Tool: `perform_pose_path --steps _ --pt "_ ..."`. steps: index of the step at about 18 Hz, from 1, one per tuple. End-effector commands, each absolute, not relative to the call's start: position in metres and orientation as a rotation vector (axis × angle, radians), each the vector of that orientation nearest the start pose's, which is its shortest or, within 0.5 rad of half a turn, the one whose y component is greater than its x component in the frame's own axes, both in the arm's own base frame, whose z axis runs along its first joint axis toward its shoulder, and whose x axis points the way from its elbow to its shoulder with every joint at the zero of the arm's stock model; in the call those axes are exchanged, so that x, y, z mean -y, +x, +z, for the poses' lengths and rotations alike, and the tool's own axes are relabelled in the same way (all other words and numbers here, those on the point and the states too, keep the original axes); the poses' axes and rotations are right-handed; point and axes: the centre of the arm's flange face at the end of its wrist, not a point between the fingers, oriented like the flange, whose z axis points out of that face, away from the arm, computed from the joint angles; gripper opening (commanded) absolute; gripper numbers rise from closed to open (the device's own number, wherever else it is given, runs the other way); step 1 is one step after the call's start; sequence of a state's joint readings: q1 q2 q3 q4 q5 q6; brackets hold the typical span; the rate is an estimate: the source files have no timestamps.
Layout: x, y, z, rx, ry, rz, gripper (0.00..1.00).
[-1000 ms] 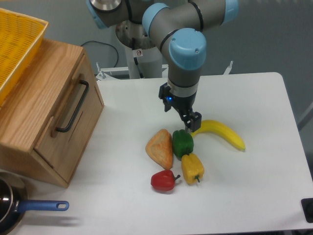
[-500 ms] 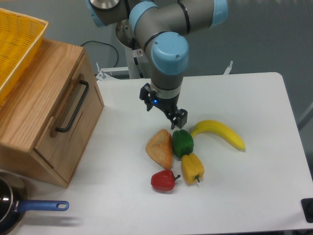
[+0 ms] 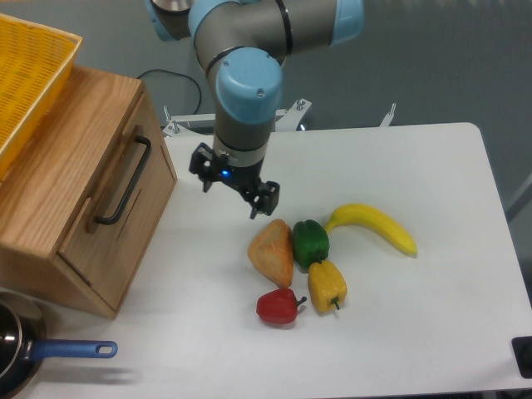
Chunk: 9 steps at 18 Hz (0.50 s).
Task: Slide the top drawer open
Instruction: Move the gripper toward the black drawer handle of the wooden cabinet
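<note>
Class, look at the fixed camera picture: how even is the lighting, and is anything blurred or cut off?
Camera view: soft, even light, faint shadows under the end effector and banana; top drawer sharp; pan and yellow basket cropped at left.

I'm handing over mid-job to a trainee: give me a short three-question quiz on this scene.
1. True or false: the hand grips the black bar handle of the top drawer.
2. Which item lies nearest the hand: A) banana B) orange-tan wedge C) red pepper?
3. Fill in: the yellow basket sits on top of the wooden ____.

Key: 1 false, the hand is above the table, apart from the handle; 2 B; 3 cabinet.
</note>
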State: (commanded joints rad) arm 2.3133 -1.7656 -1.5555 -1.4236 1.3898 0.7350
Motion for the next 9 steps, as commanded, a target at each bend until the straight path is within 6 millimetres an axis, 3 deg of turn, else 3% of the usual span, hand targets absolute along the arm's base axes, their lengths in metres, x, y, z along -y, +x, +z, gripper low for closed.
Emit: perform_pose_path --steps 9 --pt "-0.527 -0.249 0.425 -0.010 -2.959 -0.294 1.00"
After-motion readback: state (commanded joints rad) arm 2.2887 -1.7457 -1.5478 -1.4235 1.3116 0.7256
